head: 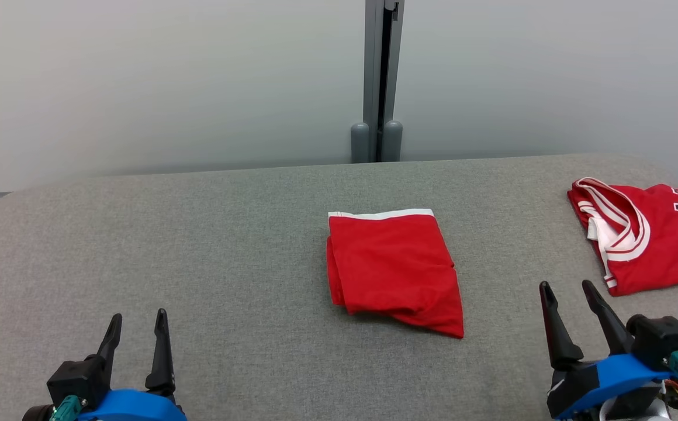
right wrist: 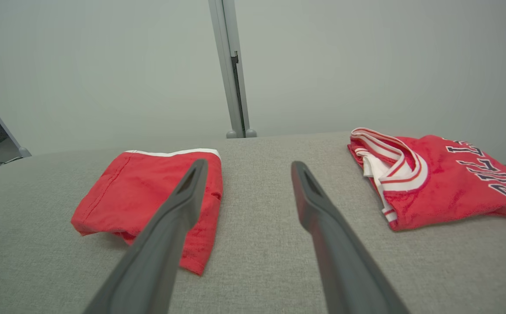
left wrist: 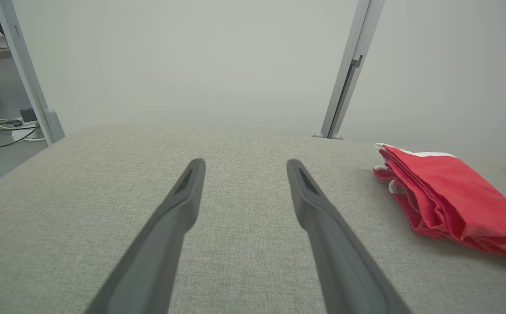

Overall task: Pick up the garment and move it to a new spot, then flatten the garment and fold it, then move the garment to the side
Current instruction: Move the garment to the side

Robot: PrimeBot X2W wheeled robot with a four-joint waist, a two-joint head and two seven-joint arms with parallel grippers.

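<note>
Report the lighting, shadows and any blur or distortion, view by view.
Head view: soft, even light, no glare; the folded red garment casts only a thin shadow along its near edge. Left wrist view: wide-angle bend tilts the grey post; the left gripper blurs slightly near the lens. Right wrist view: lettered jersey is sharp, faint shadow beneath it.

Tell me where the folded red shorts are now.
In the head view, the red shorts lie at the middle of the grey table, left of the red jersey.
</note>
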